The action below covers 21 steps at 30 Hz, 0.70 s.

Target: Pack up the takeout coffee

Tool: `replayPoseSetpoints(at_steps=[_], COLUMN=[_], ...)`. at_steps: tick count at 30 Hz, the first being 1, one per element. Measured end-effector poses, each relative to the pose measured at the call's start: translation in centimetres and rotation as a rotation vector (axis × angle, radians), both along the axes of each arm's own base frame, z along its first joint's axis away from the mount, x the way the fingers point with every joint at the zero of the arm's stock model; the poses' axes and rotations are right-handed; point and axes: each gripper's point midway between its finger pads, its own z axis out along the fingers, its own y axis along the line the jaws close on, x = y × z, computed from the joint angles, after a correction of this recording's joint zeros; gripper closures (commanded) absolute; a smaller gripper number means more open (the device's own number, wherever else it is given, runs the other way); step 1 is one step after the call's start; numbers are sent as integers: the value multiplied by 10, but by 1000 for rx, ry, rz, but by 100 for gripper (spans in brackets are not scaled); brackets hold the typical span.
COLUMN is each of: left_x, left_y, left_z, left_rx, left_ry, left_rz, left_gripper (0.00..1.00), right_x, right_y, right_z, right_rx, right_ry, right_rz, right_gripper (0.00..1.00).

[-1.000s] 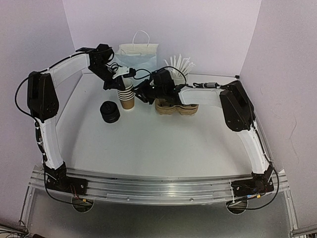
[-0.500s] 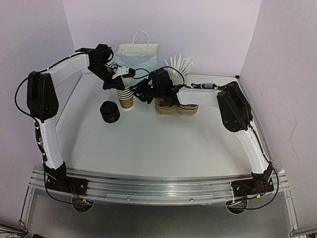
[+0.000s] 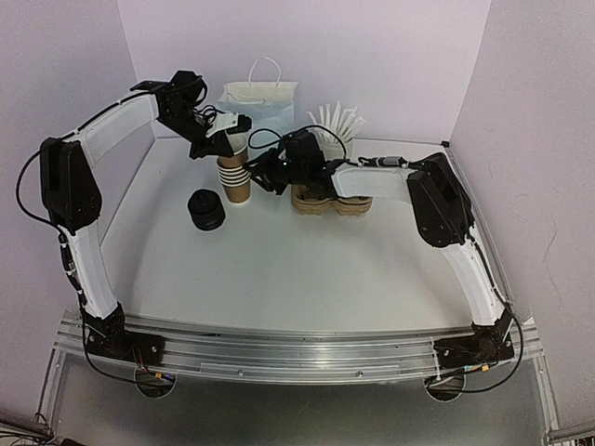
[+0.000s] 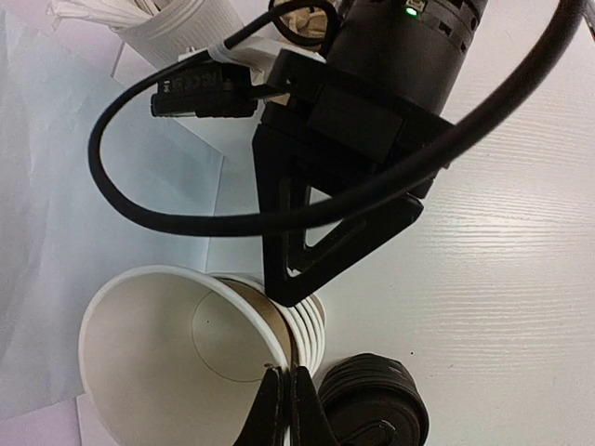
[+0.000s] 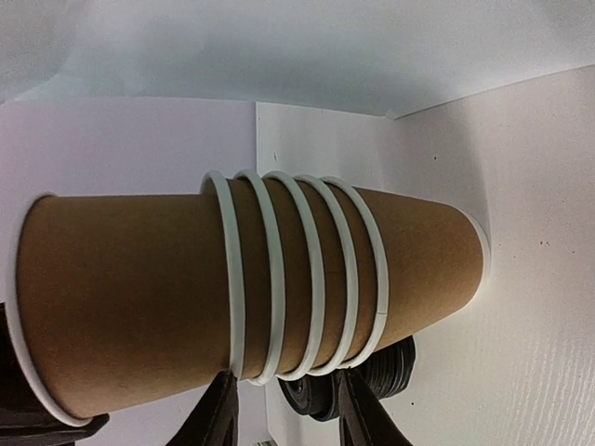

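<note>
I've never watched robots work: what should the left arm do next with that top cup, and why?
Probably keep lifting. The left gripper pinches the top cup's rim, but that cup sits partly inside the stack, which the right gripper steadies beside the cup carrier.

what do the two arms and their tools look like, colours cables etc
Both arms have white link covers and black joint housings, bolted to a silver rail. Loose black cables loop along each. The left tool has thin black fingers. The right tool has black fingers too, and its black wrist housing carries a small green light, a triangular cut-out bracket and a plugged-in black connector.
</note>
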Motion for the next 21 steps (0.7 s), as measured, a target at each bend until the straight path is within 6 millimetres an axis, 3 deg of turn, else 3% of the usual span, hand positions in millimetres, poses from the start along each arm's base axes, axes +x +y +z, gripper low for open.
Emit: replayPoseSetpoints(at_steps=[6,12,17,21], left_x=[-4,-18,-51,-90], left_y=[1,6,16,20], left_z=[34,84,112,119], left_rx=[-10,-28,-34,-51], left_ry=[-54,-146,-152,-142], left_rz=[-18,-39,-71,-132], left_gripper=[100,100,100,100], right_x=[-1,-2,-6,-21], right_y=[-2,-3,-4,-12], right_z=[-7,-11,-7,9], right_rx=[-17,-35,-46,-64], right_ry=[1,-6,-29,-49], right_rz=[-4,2,27,50], right_gripper=[66,65,64,63])
